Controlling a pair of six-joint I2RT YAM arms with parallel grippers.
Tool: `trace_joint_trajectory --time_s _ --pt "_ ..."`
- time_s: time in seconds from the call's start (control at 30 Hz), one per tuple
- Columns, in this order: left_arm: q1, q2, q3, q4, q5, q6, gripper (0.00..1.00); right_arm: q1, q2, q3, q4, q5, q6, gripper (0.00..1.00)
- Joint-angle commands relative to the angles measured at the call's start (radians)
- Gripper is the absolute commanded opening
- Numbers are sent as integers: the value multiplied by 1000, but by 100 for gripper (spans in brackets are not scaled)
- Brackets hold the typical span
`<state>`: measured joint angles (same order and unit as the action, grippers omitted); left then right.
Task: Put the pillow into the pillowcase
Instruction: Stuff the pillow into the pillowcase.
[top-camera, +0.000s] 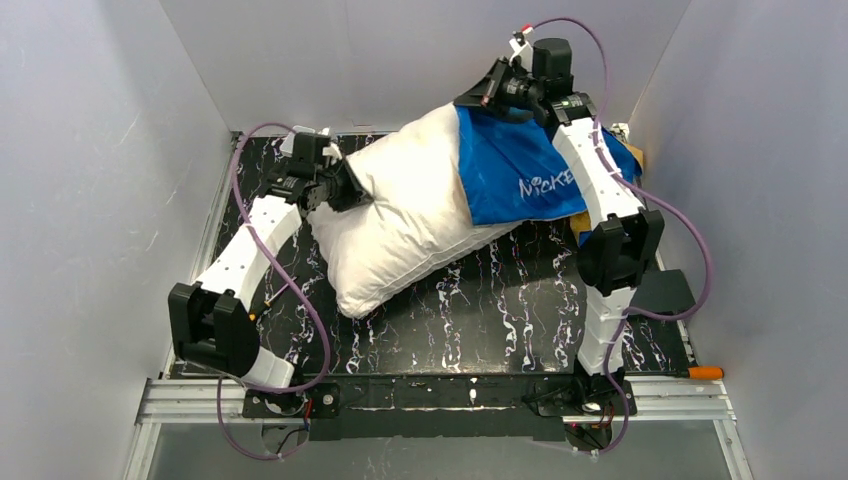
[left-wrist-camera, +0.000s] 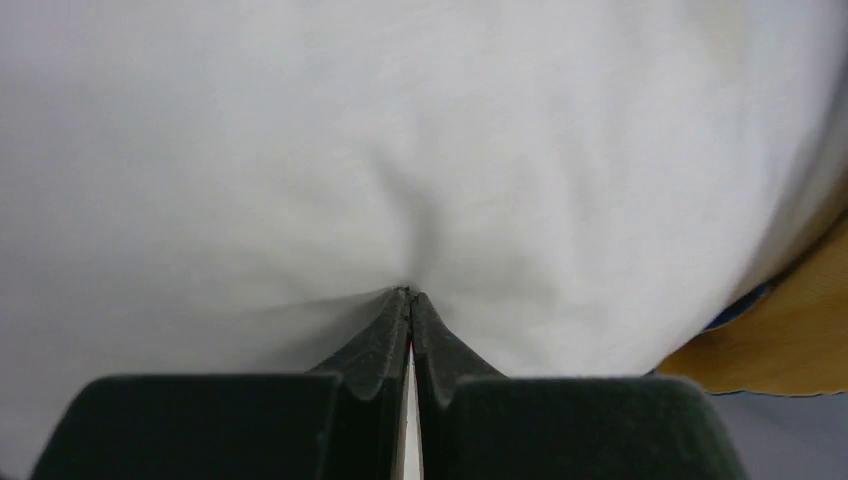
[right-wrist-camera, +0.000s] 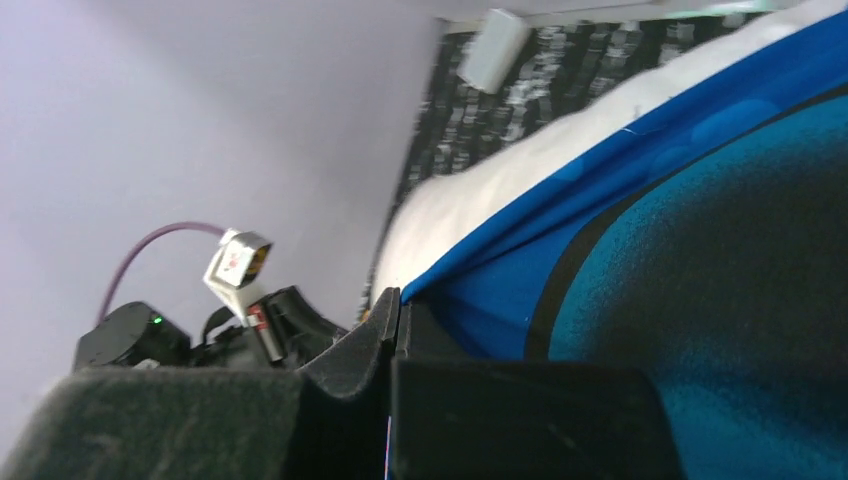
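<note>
The white pillow (top-camera: 400, 215) lies slantwise across the table, its far right end tucked inside the blue pillowcase (top-camera: 510, 170). My left gripper (top-camera: 352, 190) is at the pillow's left side, shut on a pinch of its fabric; in the left wrist view the fingertips (left-wrist-camera: 410, 292) meet in a pucker of the pillow (left-wrist-camera: 400, 150), with the pillowcase's orange reverse (left-wrist-camera: 790, 345) at the right edge. My right gripper (top-camera: 480, 98) is raised at the far side, shut on the pillowcase's open edge. In the right wrist view that gripper (right-wrist-camera: 400, 300) pinches the blue pillowcase (right-wrist-camera: 700, 250) beside the pillow (right-wrist-camera: 480, 185).
The black marbled table (top-camera: 480, 320) is walled in by pale panels on three sides. An orange-handled tool (top-camera: 705, 372) and a black flat piece (top-camera: 665, 290) lie at the right edge. A small white block (right-wrist-camera: 495, 45) sits by the far edge.
</note>
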<state>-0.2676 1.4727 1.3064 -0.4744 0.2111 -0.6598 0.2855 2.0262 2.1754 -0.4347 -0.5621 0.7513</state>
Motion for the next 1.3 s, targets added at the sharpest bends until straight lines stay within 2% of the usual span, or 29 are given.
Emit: trace_joint_trajectory --time_s 0.0,0.17,0.2,0.27,0.37,0.5,0.57,0.73,0.77,0.87,0.93,1.03,1.07,1.13,1.2,1.27 --pt "-92 66 156 136 78 -16 0 153 12 3 522 -308 350 1" --pt "-168 179 339 206 70 -47 0 276 15 -198 915 -320 673 1" --pt "-172 191 355 214 74 -53 0 281 6 -250 931 -312 691 1" --pt "-171 198 381 177 59 -43 0 266 -19 -298 770 -297 592 1" --pt "-170 177 429 10 -40 81 1 200 -50 -303 486 -233 396 1" --pt "-133 131 484 -291 -250 181 46 126 -47 -271 311 -181 290 1" --pt "-97 103 502 -452 -330 201 64 109 -33 -226 221 -162 233 1" --pt "-16 8 523 -760 -490 250 89 107 4 -156 96 -154 153 1" --pt "-3 -5 523 -835 -513 249 90 106 6 -149 76 -148 135 1" --pt "77 -15 494 -1043 -530 137 89 107 17 -127 34 -141 104 1" --pt "126 -24 411 -1126 -508 82 89 107 26 -118 28 -147 97 3" --pt "161 -72 245 -1048 -384 95 88 107 51 -90 34 -172 104 4" --pt "164 -91 195 -980 -290 109 85 107 58 -75 36 -181 107 6" --pt "163 -107 119 -838 -143 120 71 107 74 -23 -2 -181 83 24" --pt "164 -88 71 -724 -39 97 46 106 90 88 -148 -120 -20 48" --pt "163 -47 57 -617 65 68 19 110 104 217 -299 -50 -131 67"
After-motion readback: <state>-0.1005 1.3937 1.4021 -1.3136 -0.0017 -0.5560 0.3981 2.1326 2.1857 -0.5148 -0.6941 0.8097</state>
